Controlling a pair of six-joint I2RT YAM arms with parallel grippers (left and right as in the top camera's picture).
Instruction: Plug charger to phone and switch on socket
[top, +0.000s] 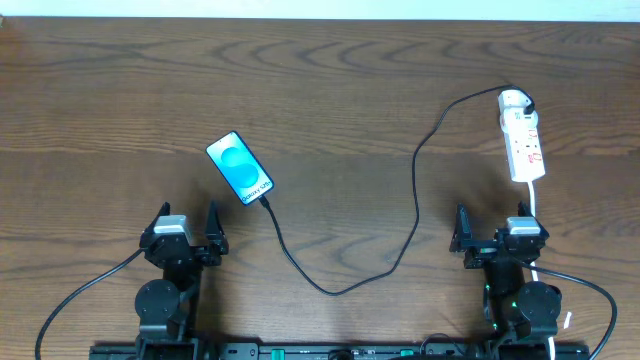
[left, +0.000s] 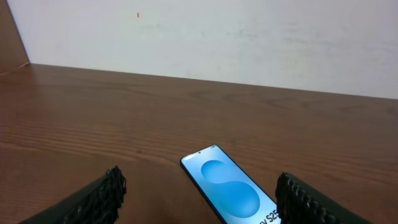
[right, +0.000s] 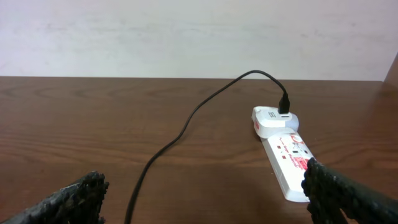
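The phone (top: 240, 168) lies flat on the wooden table with its blue screen lit, and shows close up in the left wrist view as the phone (left: 233, 190). The charger cable (top: 415, 190) runs from the phone's near end, where its tip (top: 267, 200) touches the phone, loops toward me and climbs to the socket (top: 522, 135). Its black plug (right: 285, 102) sits in a white adapter at the socket's (right: 286, 155) far end. My left gripper (top: 187, 217) is open just short of the phone. My right gripper (top: 492, 222) is open just short of the socket. Both hold nothing.
The socket's white cord (top: 537, 205) runs back past my right arm. A pale wall (left: 217, 37) stands behind the table's far edge. Bare wood (top: 110, 110) stretches left of the phone and between phone and socket.
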